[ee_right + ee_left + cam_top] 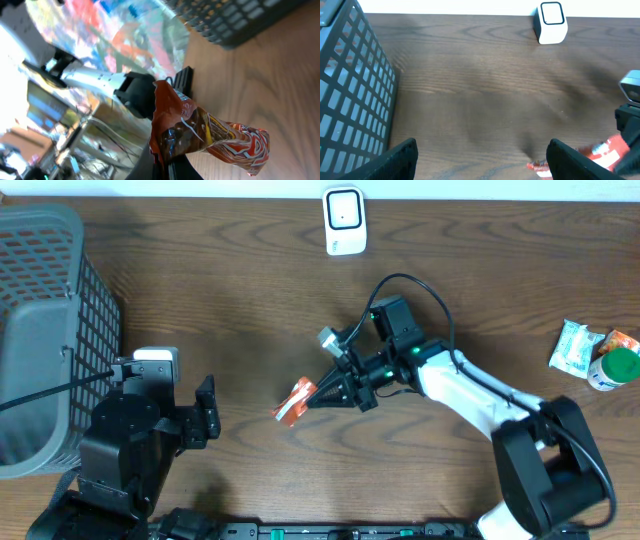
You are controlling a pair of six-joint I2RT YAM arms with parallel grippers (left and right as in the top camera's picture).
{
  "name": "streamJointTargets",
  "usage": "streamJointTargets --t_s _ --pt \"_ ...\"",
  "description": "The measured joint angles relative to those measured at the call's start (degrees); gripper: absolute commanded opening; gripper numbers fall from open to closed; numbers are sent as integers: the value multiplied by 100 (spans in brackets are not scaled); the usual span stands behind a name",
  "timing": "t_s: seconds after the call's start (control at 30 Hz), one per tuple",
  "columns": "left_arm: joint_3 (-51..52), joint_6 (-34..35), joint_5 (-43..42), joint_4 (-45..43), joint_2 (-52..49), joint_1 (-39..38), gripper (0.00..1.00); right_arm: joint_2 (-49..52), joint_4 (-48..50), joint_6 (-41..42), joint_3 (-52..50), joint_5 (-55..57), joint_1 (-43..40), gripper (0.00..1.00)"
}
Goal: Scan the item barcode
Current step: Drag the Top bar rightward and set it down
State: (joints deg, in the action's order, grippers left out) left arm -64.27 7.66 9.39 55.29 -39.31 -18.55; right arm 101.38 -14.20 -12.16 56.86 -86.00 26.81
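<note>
Black-jointed right arm point(470, 395) with white link, green lights, looping black cable point(420, 284); mostly black left arm point(125, 430).

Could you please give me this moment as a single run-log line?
right gripper: shut on red packet | left gripper: open, empty | scanner: far table edge, apart from packet | scan: not yet done

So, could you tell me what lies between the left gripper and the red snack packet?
Only bare wooden table; the overhead view shows nothing between the left gripper and the red snack packet.
</note>
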Motion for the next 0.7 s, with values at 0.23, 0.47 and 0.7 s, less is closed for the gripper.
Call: streamJointTargets --t_s 0.23,0.47,0.7 --pt "0 0 0 0 0 0 83 828 20 168 0 -17 -503 1" --pt "0 0 0 0 0 0 83 1335 -50 269 -13 92 -1113 10" --pt "0 0 0 2 0 0 83 1335 -774 743 -17 2151 -2111 54"
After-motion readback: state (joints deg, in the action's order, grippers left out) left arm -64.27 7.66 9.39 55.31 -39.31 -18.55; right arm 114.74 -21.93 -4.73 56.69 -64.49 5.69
